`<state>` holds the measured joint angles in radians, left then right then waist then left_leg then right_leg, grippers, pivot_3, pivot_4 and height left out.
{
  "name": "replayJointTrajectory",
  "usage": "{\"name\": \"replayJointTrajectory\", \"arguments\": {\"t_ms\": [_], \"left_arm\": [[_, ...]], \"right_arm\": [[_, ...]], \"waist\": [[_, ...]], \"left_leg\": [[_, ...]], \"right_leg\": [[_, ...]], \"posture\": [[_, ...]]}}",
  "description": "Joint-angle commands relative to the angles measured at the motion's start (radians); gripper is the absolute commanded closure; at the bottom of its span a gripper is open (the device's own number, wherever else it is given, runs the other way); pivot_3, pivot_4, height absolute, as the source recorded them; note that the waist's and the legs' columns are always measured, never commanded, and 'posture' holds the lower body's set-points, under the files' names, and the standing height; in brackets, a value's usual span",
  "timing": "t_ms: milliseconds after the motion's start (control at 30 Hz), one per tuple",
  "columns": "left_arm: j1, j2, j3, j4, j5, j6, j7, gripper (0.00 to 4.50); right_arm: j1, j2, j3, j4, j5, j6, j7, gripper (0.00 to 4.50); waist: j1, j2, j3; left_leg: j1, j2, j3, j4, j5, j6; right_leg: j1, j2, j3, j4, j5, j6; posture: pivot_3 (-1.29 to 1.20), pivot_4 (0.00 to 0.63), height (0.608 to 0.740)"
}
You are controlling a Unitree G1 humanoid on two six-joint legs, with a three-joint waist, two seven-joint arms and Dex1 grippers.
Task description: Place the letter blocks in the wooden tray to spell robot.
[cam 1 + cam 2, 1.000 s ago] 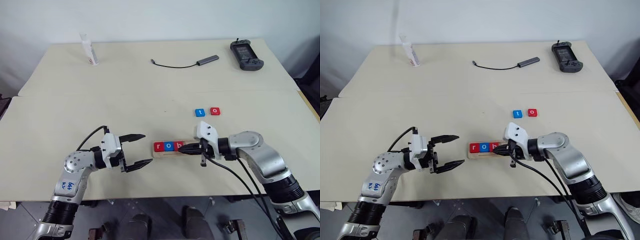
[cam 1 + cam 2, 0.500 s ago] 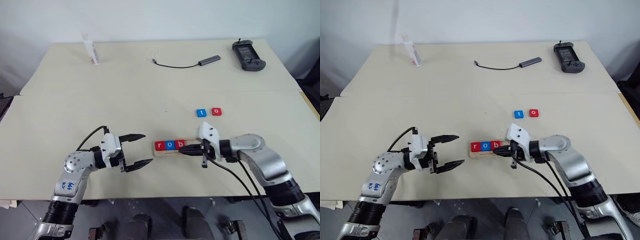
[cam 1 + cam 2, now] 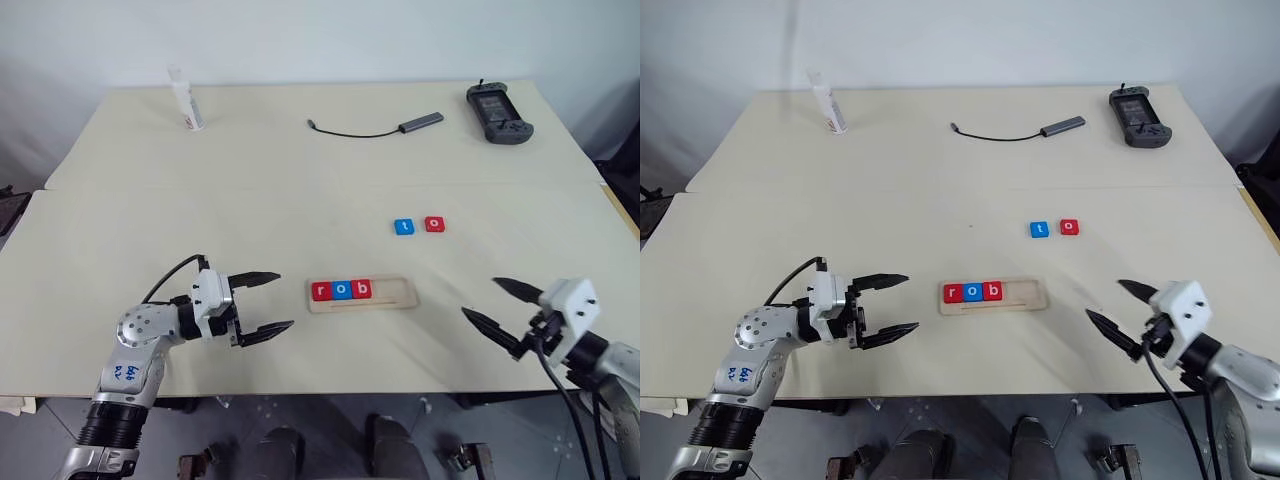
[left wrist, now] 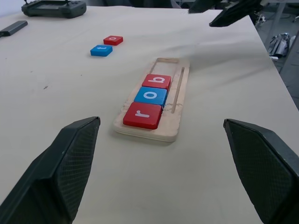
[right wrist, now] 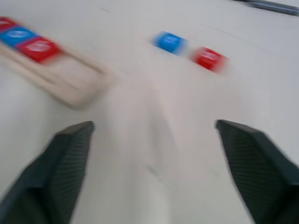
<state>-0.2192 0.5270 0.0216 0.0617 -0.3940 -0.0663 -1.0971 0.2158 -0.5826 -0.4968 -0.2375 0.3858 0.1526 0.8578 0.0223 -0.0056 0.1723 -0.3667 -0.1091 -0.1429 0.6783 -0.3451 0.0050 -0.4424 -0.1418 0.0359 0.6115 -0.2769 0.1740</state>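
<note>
The right gripper (image 3: 496,305) pulled clear of the wooden tray (image 3: 390,294), fingers spread, leaving r-o-b seated; left gripper (image 3: 262,304) hung open.

A pale beige table (image 3: 300,190) — seamed across its middle — stands against a plain white wall (image 3: 330,40).

Both head views look forward and down on the wooden tray (image 3: 361,294) from above and well back, taking in the whole table (image 3: 300,190). The left wrist view sits low and near the tray's end (facing along it). The right wrist view looks across its far end toward two loose tiles (image 5: 189,49).
</note>
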Motion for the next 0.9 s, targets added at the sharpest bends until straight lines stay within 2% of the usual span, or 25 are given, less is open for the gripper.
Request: {"name": "replayJointTrajectory", "arguments": {"t_ms": [33, 167, 300, 367, 433, 533, 667, 767, 900], "left_arm": [[-0.022, 0.003, 0.017, 0.021, -0.016, -0.016, -0.019, 0.00], [-0.033, 0.000, 0.021, 0.036, -0.024, -0.010, -0.028, 0.00], [-0.040, -0.006, 0.032, 0.035, -0.026, 0.020, 0.006, 0.00], [-0.045, -0.010, 0.033, 0.033, -0.025, 0.026, 0.015, 0.00], [-0.047, -0.013, 0.031, 0.028, -0.020, 0.024, 0.022, 0.00], [-0.045, -0.016, 0.022, 0.012, -0.010, 0.024, 0.030, 0.00], [-0.034, -0.021, 0.016, -0.019, -0.004, 0.027, 0.049, 0.00], [-0.016, -0.020, 0.014, -0.052, -0.004, 0.033, 0.066, 0.00], [0.004, -0.020, 0.016, -0.080, -0.004, 0.043, 0.089, 0.00]], "right_arm": [[0.022, 0.023, -0.056, 0.045, 0.015, -0.089, -0.022, 0.03], [-0.005, 0.013, -0.032, 0.074, 0.020, -0.100, -0.034, 0.03], [-0.120, -0.038, 0.056, 0.039, 0.049, 0.067, -0.059, 0.03], [-0.229, -0.063, 0.119, 0.035, 0.066, 0.192, -0.084, 0.03], [-0.391, -0.080, 0.214, 0.080, 0.013, 0.313, -0.144, 0.03], [-0.607, -0.045, 0.286, 0.177, -0.021, 0.437, -0.245, 0.03], [-0.803, 0.001, 0.357, 0.307, -0.082, 0.561, -0.362, 0.03], [-0.887, 0.024, 0.389, 0.348, -0.094, 0.618, -0.388, 0.03], [-0.926, 0.030, 0.408, 0.334, -0.092, 0.691, -0.395, 0.03]], "waist": [[0.000, 0.000, 0.000], [-0.001, 0.000, 0.000], [-0.006, 0.000, 0.000], [-0.011, 0.001, 0.000], [-0.016, 0.001, 0.000], [-0.023, 0.001, 0.000], [-0.021, 0.001, 0.000], [-0.024, 0.001, 0.000], [-0.026, 0.001, 0.000]], "left_leg": [[0.000, 0.000, 0.000, 0.000, 0.000, 0.000], [0.001, 0.000, 0.002, 0.000, 0.000, 0.000], [0.001, 0.001, 0.003, 0.000, 0.000, 0.000], [0.002, 0.001, 0.003, 0.000, 0.000, 0.000], [0.001, 0.001, 0.003, 0.001, 0.000, 0.000], [0.001, 0.001, 0.003, 0.001, 0.000, -0.001], [-0.002, 0.001, -0.002, 0.000, 0.000, 0.000], [-0.003, -0.001, 0.000, 0.000, -0.001, 0.002], [-0.004, -0.001, 0.000, -0.001, -0.002, 0.004]], "right_leg": [[0.000, 0.000, 0.000, 0.000, 0.000, 0.000], [0.000, 0.000, 0.001, 0.000, 0.000, 0.000], [0.000, 0.000, 0.001, 0.000, 0.001, 0.001], [0.000, 0.000, 0.001, 0.001, 0.001, 0.001], [-0.001, 0.000, 0.001, 0.001, 0.001, 0.000], [-0.002, 0.000, 0.001, 0.001, 0.001, 0.000], [-0.003, 0.000, -0.002, 0.001, 0.002, -0.001], [-0.003, -0.002, -0.002, 0.002, 0.002, -0.002], [-0.003, -0.003, -0.004, 0.000, 0.002, -0.002]], "posture": [[0.00, 0.150, 0.740], [0.00, 0.150, 0.740], [0.00, 0.150, 0.740], [0.00, 0.150, 0.740], [0.00, 0.150, 0.740], [0.00, 0.150, 0.740], [0.00, 0.150, 0.740], [0.00, 0.150, 0.740], [0.00, 0.150, 0.740]]}}
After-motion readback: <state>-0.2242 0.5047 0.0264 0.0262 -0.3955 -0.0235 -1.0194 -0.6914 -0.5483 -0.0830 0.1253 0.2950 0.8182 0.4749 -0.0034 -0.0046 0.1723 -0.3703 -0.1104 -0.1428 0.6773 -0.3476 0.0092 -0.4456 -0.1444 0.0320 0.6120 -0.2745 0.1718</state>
